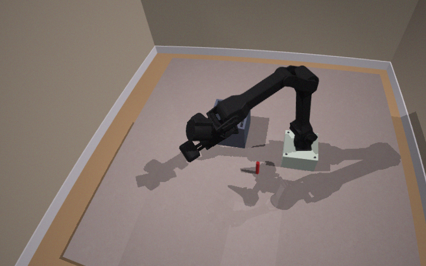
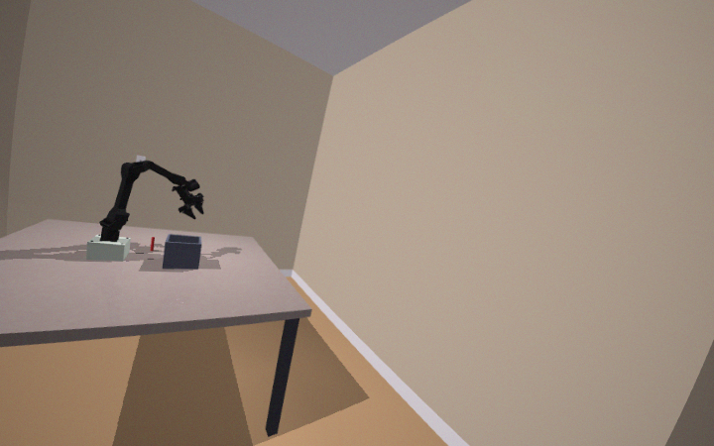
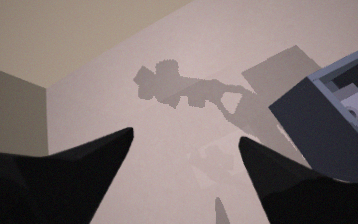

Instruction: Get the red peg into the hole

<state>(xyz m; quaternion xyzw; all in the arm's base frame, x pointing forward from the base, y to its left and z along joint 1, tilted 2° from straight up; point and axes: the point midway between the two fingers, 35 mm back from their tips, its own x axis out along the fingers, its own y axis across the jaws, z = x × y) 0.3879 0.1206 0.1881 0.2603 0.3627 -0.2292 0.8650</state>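
The red peg [image 1: 257, 167] [image 2: 153, 244] stands upright on the table, between the arm's base and the box; it is not seen in the wrist view. The dark blue-grey open box [image 1: 239, 139] [image 2: 181, 256] [image 3: 300, 131] stands on the table, partly hidden by the arm in the top view. In the wrist view, part of a light grey plate [image 3: 356, 98] with a round hole shows inside the box. My gripper [image 2: 198, 215] [image 3: 186, 136] is open and empty, high above the table, with its fingers pointing downward at a slant. It is away from the peg, beyond it on the box side.
The arm's pale green base block [image 1: 299, 162] [image 2: 107, 250] stands on the table [image 1: 188, 211] [image 2: 226, 293], not far from the peg. The arm passes over the box in the top view. Shadows of the arm and box lie on the table. Walls stand around it.
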